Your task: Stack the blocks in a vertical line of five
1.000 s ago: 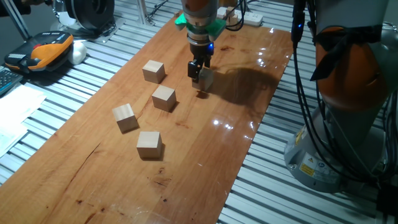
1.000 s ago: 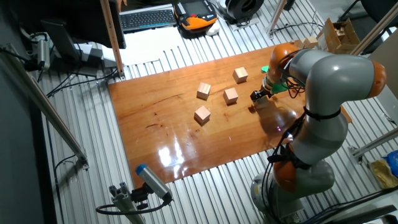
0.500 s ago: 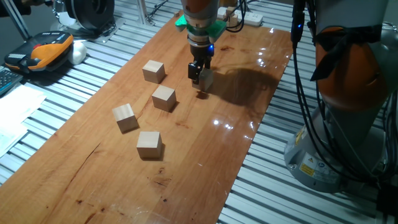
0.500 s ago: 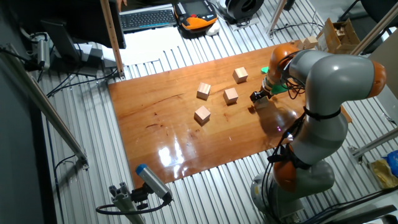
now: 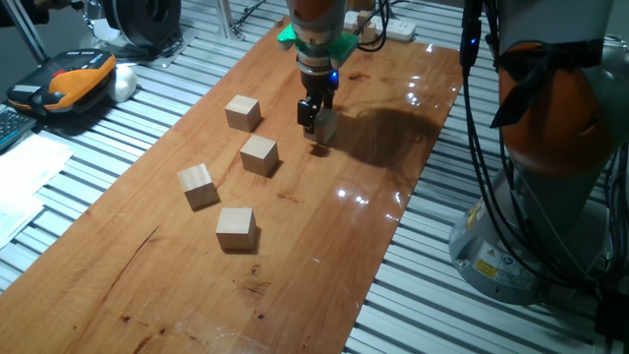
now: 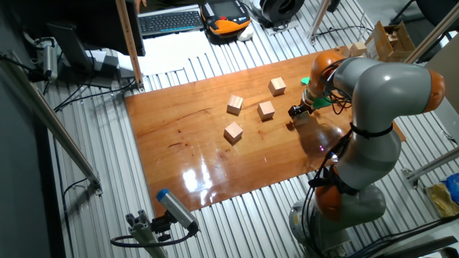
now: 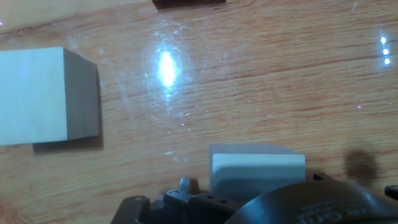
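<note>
The gripper [image 5: 316,115] hangs low over the wooden tabletop [image 5: 373,206] with its fingers open at one pale block [image 5: 324,122], which the hand view shows as a pale face just ahead of the dark finger housing. In one fixed view this block [image 6: 296,115] has a small dark shadow directly under it, though I cannot tell for sure whether it is off the surface or resting on it. My guess is that it will be gripped by its side faces so it stays level and can be set squarely on another cube.

Nearest the gripper, just to its side, sits a second block [image 5: 259,154]; this may be the one that fills the left of the hand view [image 7: 46,96]. A third block [image 5: 243,112] rests a little beyond that, nearer the table's edge. Farther off lie the fourth [image 5: 197,185] and fifth [image 5: 236,228], close to each other. All four sit flat and apart; no stack is begun.

No container is plainly visible on the wood, so nothing sits inside anything here.
</note>
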